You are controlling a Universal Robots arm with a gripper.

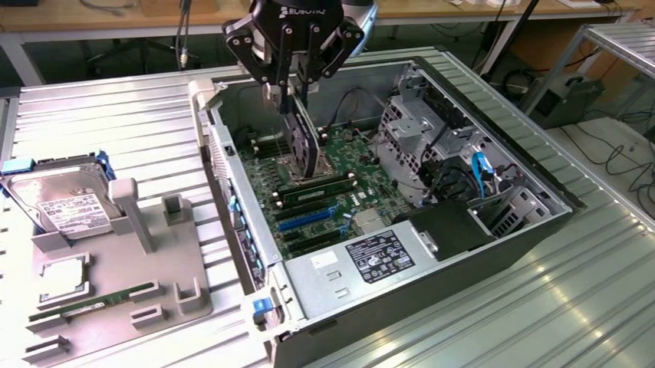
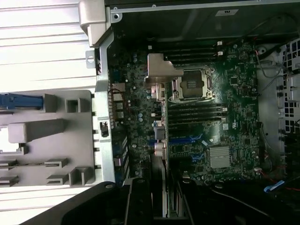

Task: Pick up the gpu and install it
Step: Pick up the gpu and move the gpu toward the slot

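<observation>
gpu [image 1: 303,146] upright, in grasp of gripper [image 1: 291,96]

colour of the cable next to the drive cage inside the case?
Blue; the cable shows best in the exterior view.

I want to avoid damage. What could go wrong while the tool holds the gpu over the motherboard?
The gpu hangs edge-down close to the open CPU socket; lowered here, it might strike it. The tool grips only its upper edge, so the card could tilt and miss the blue slots.
</observation>
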